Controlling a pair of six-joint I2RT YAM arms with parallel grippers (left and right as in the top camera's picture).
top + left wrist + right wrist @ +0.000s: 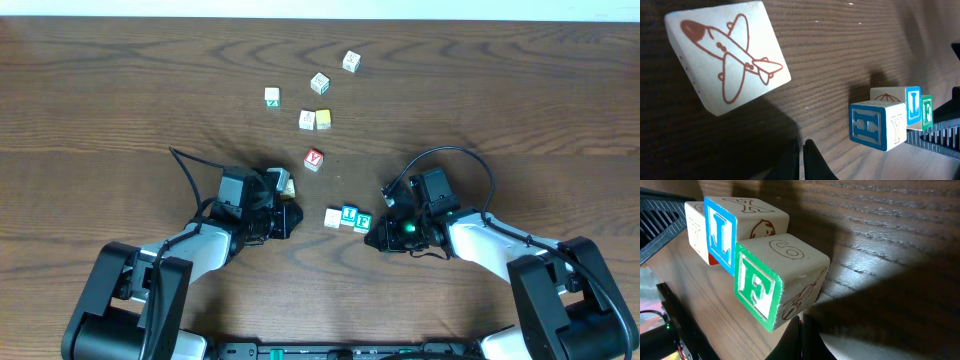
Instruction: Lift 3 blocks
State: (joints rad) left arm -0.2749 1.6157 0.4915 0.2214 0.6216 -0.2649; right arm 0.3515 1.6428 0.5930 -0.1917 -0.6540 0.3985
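Between my left pincer (296,217) and right pincer (372,238), both pressed together, the three small wooden alphabet blocks (349,216) lie end-to-end; right nearer.

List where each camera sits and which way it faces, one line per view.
Overhead: above the table, looking straight down; left arm and right arm show, blocks between them.
Left wrist: behind the shut left gripper, low, facing the blocks; airplane block close by.
Right wrist: behind the shut right gripper, low, facing the blocks' green F end.
Shared: both wrist views see the blocks from opposite ends.
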